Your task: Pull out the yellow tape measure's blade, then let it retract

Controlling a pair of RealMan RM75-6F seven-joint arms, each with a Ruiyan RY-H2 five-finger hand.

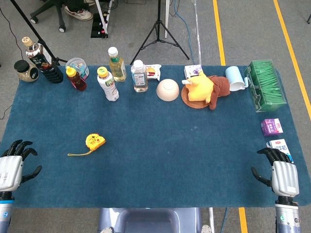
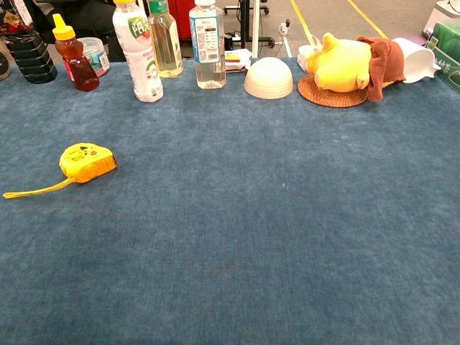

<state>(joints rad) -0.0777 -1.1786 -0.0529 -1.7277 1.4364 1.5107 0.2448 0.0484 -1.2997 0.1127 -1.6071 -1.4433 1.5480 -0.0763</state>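
Blue table [image 1: 160,160] — tape measure [image 1: 95,141] near left hand [image 1: 12,167].

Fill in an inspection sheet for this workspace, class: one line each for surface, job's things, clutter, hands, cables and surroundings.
Surface: blue cloth over the table, flat.
Job's things: yellow tape measure lies on the cloth at front left, untouched; a yellow strip trails from it toward the left edge.
Clutter: along the back edge, bottles, a honey bottle, an upturned white bowl, a yellow plush toy on a woven mat, a white mug, a green box; two small cartons at right.
Hands: left hand and right hand at the near corners, holding nothing, fingers apart.
Cables: a blue cable on the floor behind.
Surroundings: tripod, yellow floor lines.
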